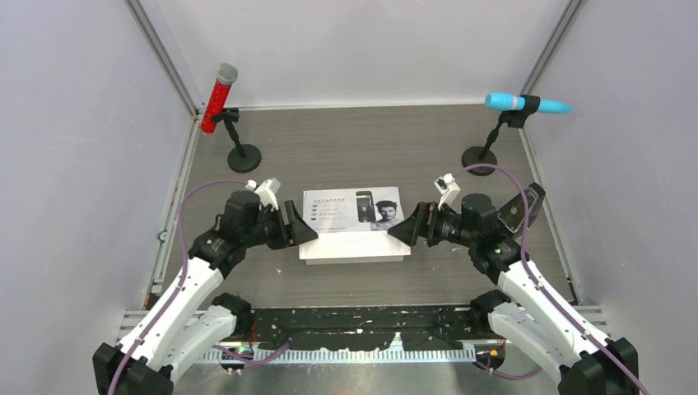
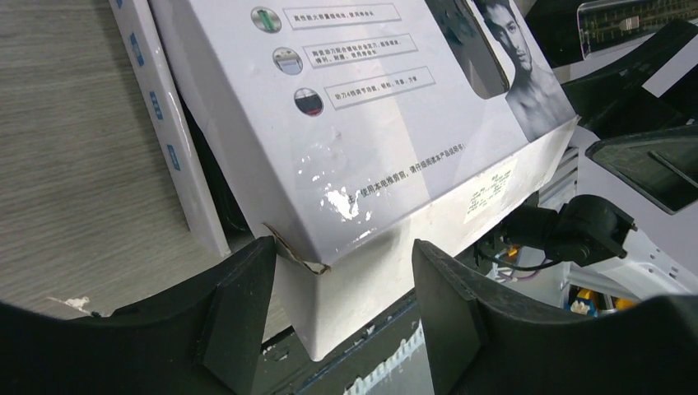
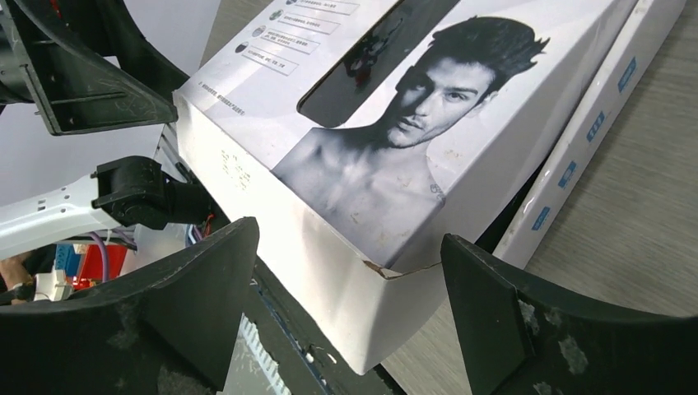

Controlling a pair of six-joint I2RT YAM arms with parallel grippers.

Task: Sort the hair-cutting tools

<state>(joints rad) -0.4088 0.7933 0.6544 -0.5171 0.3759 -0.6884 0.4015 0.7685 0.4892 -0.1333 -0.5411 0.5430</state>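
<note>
Of the hair-cutting tools themselves almost nothing shows. The one trace is a dark panel on the lid of the white box, bearing the slim upright shape of a clipper. Whether that is a window onto the real thing or only print cannot be told, since in the right wrist view it reads as a black, glossy cut-out shape and no more. No comb attachment can be made out in any view. The box lies flat in the middle of the grey table, its lid printed with a bare-shouldered man's portrait, four round icons and lines of small text (too fine to read from above). The left gripper stands at the box's left end and the right gripper at its right end, each with its jaws spread and a near corner of the box between them, neither clamped on it. In the left wrist view one finger overlaps the torn corner, so contact there cannot be judged. In the right wrist view the fingers stand apart from the cardboard. A white strip with blue marks runs along each end of the box, a dark gap between them. Both wrist views cut off the far part of the lid.
</note>
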